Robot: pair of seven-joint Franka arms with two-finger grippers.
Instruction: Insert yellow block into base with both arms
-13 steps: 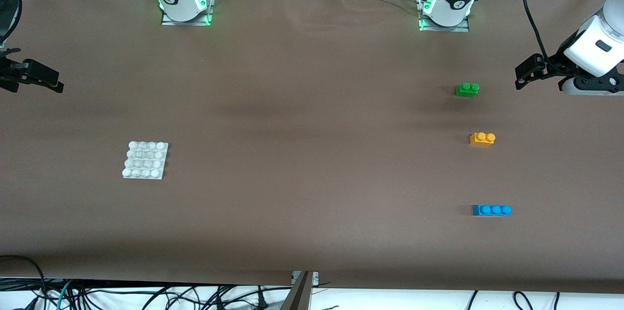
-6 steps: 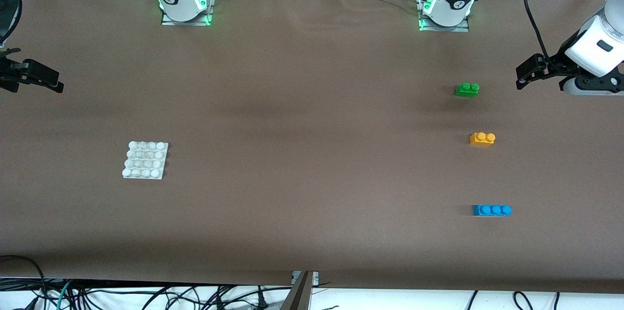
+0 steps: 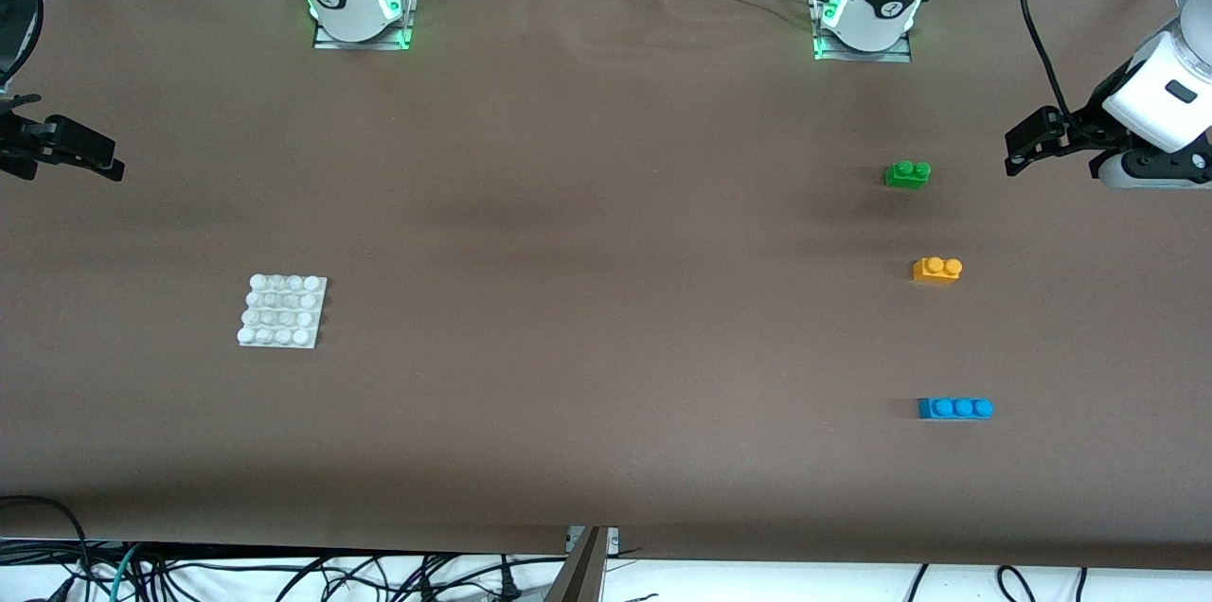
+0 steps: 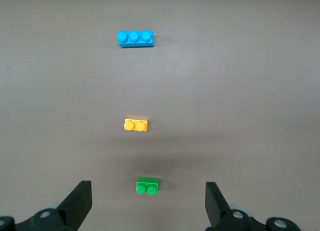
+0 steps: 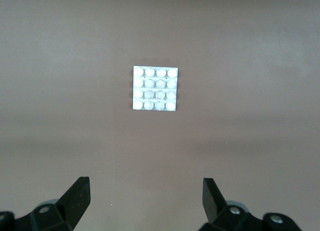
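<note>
The yellow block (image 3: pixel 936 270) lies on the brown table toward the left arm's end, between a green and a blue brick; it also shows in the left wrist view (image 4: pixel 136 125). The white base (image 3: pixel 282 310) lies flat toward the right arm's end and shows in the right wrist view (image 5: pixel 155 88). My left gripper (image 3: pixel 1027 143) hangs open and empty over the table at the left arm's end, apart from the bricks (image 4: pixel 147 191). My right gripper (image 3: pixel 85 157) (image 5: pixel 145 188) hangs open and empty over the table's right-arm end, apart from the base.
A green two-stud brick (image 3: pixel 907 174) lies farther from the front camera than the yellow block, and a blue three-stud brick (image 3: pixel 954 408) lies nearer. Both arm bases (image 3: pixel 360 6) (image 3: pixel 866 10) stand along the table's back edge. Cables hang below the front edge.
The left arm's hand has not moved. The bricks, the base and the right arm have not moved.
</note>
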